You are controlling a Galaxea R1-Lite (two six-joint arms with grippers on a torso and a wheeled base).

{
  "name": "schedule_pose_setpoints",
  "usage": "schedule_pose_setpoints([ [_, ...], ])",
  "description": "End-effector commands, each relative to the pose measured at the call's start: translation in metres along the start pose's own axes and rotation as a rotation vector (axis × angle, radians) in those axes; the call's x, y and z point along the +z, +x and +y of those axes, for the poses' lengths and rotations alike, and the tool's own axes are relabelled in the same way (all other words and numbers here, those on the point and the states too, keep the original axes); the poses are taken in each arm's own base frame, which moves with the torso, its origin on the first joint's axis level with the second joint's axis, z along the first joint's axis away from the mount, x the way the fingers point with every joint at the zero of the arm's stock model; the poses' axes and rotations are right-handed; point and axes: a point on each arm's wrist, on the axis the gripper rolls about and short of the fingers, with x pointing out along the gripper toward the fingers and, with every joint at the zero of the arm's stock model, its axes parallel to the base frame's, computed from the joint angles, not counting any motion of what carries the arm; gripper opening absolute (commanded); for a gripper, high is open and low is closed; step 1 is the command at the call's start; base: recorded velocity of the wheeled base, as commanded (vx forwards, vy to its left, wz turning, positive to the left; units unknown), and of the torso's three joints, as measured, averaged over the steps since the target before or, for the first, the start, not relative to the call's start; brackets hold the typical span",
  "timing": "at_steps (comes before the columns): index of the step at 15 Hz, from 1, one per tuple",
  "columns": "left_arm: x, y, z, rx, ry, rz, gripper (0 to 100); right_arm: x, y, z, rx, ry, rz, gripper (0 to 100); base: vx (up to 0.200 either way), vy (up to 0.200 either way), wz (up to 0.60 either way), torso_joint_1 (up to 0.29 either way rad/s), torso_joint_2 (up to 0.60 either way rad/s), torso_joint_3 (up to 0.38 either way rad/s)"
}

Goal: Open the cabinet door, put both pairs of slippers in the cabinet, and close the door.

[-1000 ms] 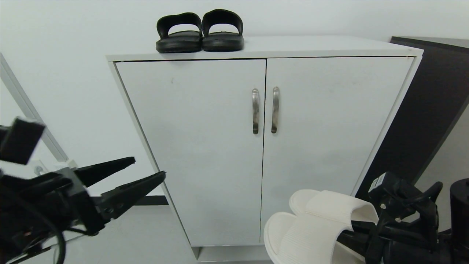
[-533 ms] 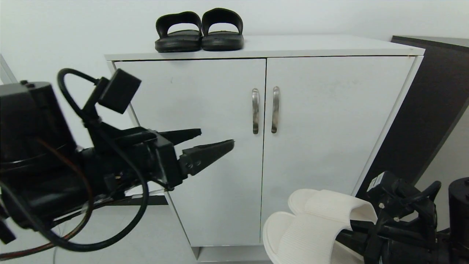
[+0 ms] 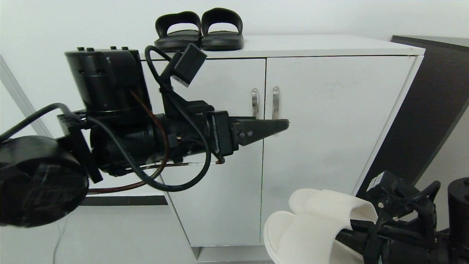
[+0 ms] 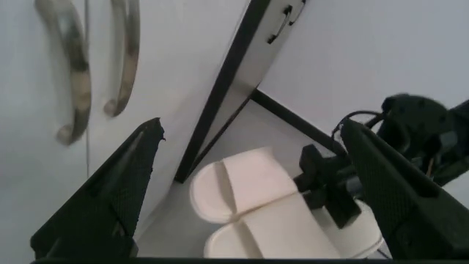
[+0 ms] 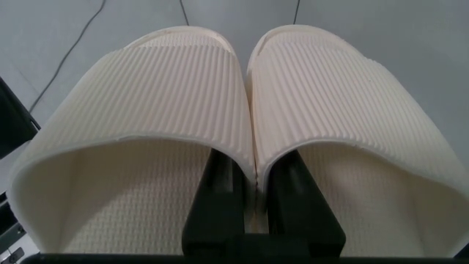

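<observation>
The white cabinet [image 3: 329, 121] has both doors shut, and its two metal handles [image 3: 255, 104] [image 4: 69, 73] meet at the middle seam. A black pair of slippers [image 3: 199, 31] rests on its top at the left. My left gripper [image 3: 284, 125] [image 4: 253, 130] hangs open just in front of the handles' lower ends, without touching them. Low at the right, my right gripper [image 3: 350, 234] [image 5: 255, 198] is shut on the white pair of slippers [image 3: 311, 227] [image 5: 242, 110] [image 4: 271, 213], pinching the two straps together from inside.
A dark cabinet [image 3: 432, 110] stands close against the white cabinet's right side. A grey slanted bar [image 3: 22, 99] and a black baseboard strip [image 3: 124, 200] run along the wall at the left. Bare floor [image 3: 128, 234] lies before the cabinet's left half.
My left arm has risen and swung right, bringing its gripper from low left up to the door handles. The right gripper with the white slippers has stayed put.
</observation>
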Motion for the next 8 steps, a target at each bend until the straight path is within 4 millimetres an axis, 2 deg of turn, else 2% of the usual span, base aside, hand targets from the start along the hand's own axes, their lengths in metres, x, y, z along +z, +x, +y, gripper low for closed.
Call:
schedule_pose_setpoints([
  [1,-0.002,0.021,0.013,0.002,-0.021,0.016,100,0.000,0.000,0.000,-0.001,0.000,0.001,0,0.000,0.000,0.00,0.000,0.00,0.000],
  [3,-0.003,0.027,0.013,0.005,-0.022,0.017,100,-0.001,0.002,0.000,-0.001,0.000,0.006,0,0.000,0.000,0.00,0.000,0.00,0.000],
  [5,0.005,0.035,0.002,0.014,-0.021,0.014,100,-0.001,0.004,0.000,0.000,-0.007,0.014,0,0.000,0.000,0.00,0.000,0.00,0.000],
  [8,0.012,0.039,-0.004,0.089,-0.023,0.003,100,-0.001,0.004,0.000,0.000,-0.009,0.014,0,0.000,0.000,0.00,0.000,0.00,0.000],
])
